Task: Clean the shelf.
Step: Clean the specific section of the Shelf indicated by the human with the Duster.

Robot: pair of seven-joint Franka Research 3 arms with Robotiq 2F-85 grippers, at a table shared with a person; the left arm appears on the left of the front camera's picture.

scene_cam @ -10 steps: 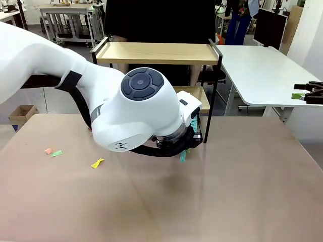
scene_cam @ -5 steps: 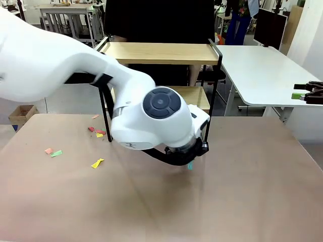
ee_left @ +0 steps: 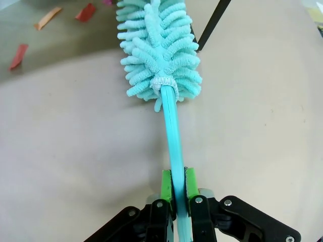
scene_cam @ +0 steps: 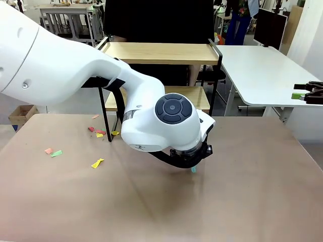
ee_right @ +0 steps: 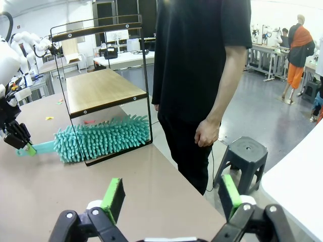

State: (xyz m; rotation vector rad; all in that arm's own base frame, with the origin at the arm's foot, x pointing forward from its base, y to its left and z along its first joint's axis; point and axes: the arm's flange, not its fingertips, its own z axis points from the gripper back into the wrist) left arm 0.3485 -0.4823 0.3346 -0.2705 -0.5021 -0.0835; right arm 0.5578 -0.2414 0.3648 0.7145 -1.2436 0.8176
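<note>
- Duster [ee_left: 160,48]: turquoise head and handle.
- Shelf [scene_cam: 159,53]: light wood boards, black frame.
- Table [scene_cam: 252,191]: plain beige-brown.
- Paper scraps [scene_cam: 97,163], left of frame: yellow, green, orange, red.
- Left gripper [ee_left: 178,174] and right gripper [ee_right: 171,194]: black bodies, green pads.

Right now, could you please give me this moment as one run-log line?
left gripper: shut on duster | duster: head on table by shelf | right gripper: open, empty | scraps: on table
</note>
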